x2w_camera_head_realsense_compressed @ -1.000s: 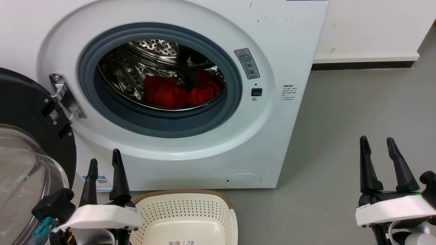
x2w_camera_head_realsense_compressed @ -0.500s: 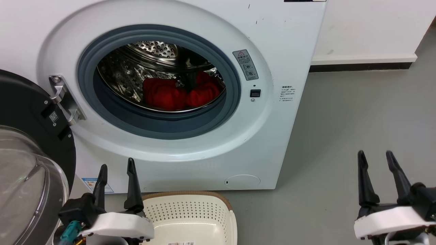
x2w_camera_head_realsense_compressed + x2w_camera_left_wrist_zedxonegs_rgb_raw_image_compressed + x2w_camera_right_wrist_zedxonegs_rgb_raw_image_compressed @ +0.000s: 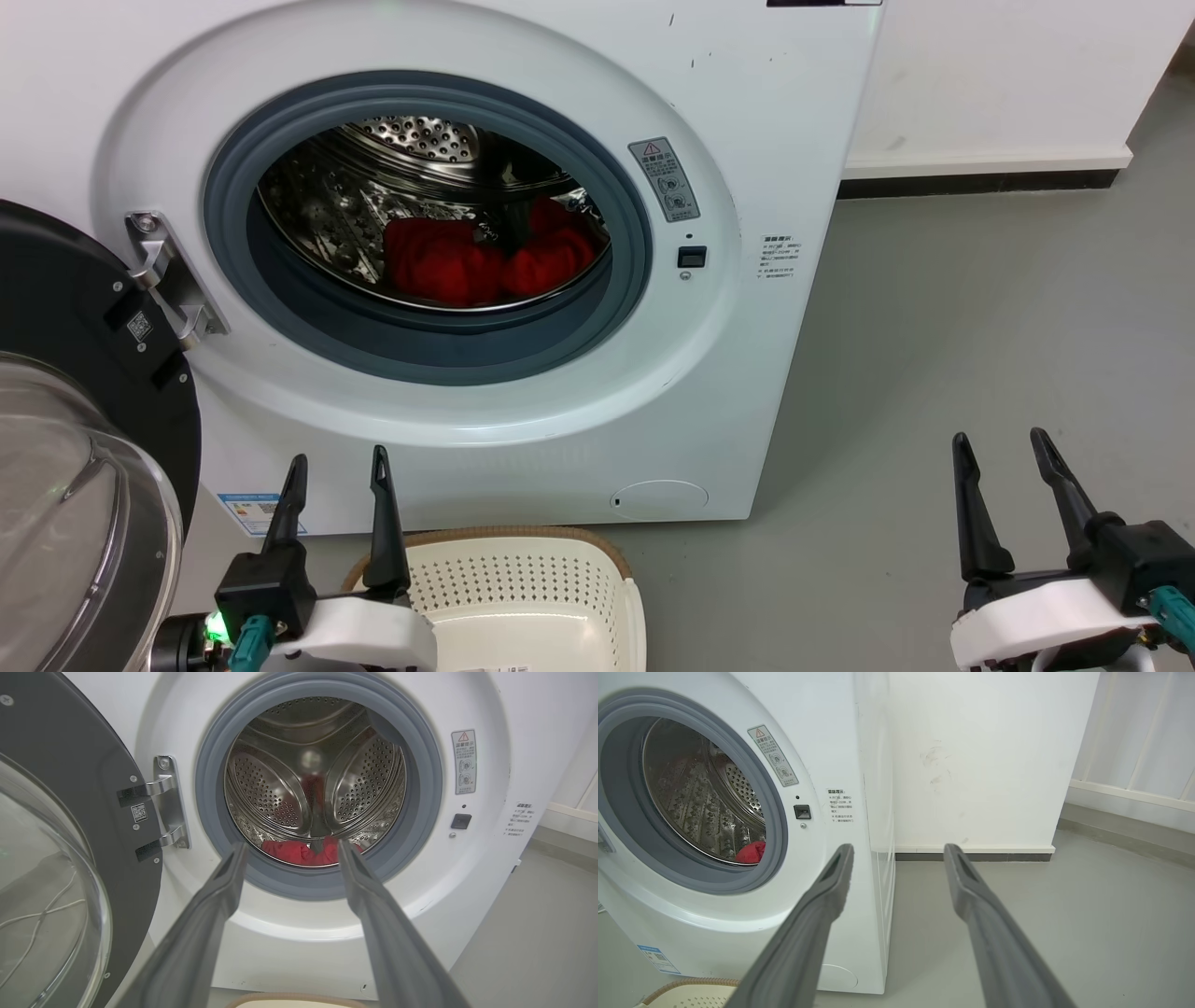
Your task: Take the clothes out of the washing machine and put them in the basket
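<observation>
Resting in white front-loading washing machine (image 3: 747, 140): soft red fabric clothes (image 3: 448, 266). Cream perforated plastic basket (image 3: 523, 579) at its 6 o'clock. Both released: left gripper (image 3: 338, 455), right gripper (image 3: 999, 435).

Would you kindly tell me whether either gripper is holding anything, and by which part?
Nothing is held: both the left gripper and right gripper are open and empty.

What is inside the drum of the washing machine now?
Red clothes lie bunched at the bottom of the steel drum. A dark rib hides part of them, and whatever lies under the heap is covered.
</observation>
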You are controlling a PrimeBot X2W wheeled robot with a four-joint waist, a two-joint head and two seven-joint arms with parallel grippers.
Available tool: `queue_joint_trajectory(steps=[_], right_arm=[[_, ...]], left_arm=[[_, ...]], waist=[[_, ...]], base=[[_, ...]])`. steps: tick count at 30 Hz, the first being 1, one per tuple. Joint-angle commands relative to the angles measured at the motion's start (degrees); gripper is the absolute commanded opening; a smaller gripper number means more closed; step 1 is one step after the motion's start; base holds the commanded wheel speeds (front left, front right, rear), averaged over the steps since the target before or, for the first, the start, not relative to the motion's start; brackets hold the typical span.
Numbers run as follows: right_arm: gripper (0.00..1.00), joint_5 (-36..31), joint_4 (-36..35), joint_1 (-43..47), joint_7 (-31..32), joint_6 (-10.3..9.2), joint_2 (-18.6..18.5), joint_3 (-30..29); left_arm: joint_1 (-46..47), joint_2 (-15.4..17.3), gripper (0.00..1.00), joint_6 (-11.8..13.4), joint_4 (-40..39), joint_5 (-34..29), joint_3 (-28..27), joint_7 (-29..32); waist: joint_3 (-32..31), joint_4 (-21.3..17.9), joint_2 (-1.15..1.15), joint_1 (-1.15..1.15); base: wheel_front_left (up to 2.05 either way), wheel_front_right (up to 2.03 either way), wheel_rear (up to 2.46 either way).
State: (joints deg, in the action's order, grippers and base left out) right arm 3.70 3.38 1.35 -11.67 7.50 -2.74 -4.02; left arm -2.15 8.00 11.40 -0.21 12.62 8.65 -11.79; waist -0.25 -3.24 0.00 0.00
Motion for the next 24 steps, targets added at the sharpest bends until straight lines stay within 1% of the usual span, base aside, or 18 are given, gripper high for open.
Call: queue_joint_trajectory(steps=[1, 3, 6, 11, 15, 19, 24], right_arm=[[1.0, -1.22, -0.51, -0.09, -0.55, -0.02, -0.24, 0.14], [1.0, -2.25, -0.3, 0.16, -0.72, -0.02, -0.24, 0.28], [1.0, -3.77, 0.27, 0.54, -1.14, -0.02, -0.23, 0.62], [1.0, -6.15, 0.83, 0.82, -1.67, -0.02, -0.23, 1.07], [1.0, -6.15, 1.5, 0.89, -2.11, -0.02, -0.23, 1.0], [1.0, -4.53, 2.92, 0.68, -2.51, -0.02, -0.23, 0.63], [1.0, -3.9, 4.2, 0.23, -3.16, -0.02, -0.22, 0.46]], left_arm=[[-0.47, 0.33, 1.0, 0.36, -0.11, -1.05, 0.26, -0.41], [-0.76, 0.51, 1.0, 0.46, 0.48, -1.45, 0.64, -0.65], [-0.9, 0.58, 1.0, 1.36, 1.05, -2.36, 0.28, -1.01], [-1.42, 1.12, 1.0, 1.22, 1.72, -4.52, 1.15, -1.59], [-1.73, 0.12, 1.0, 1.46, 1.25, -4.55, 0.42, -2.01], [-2.13, -1.22, 1.0, -0.04, 1.07, -4.02, -1.03, -2.43], [-2.65, -2.66, 1.0, -3.14, 2.29, -4.66, -2.86, -2.95]], waist=[[-0.01, -0.03, 0.0, 0.0], [-0.07, -0.05, 0.0, 0.0], [-0.1, -0.09, 0.0, 0.0], [-0.12, -0.14, 0.0, 0.0], [-0.12, -0.18, 0.0, 0.0], [-0.16, -0.29, 0.0, 0.0], [-0.25, -0.54, 0.0, 0.0]], base=[[0.0, 0.0, 0.0], [0.0, 0.0, 0.0], [0.0, 0.0, 0.0], [0.0, 0.0, 0.0], [0.0, 0.0, 0.0], [0.0, 0.0, 0.0], [0.0, 0.0, 0.0]])
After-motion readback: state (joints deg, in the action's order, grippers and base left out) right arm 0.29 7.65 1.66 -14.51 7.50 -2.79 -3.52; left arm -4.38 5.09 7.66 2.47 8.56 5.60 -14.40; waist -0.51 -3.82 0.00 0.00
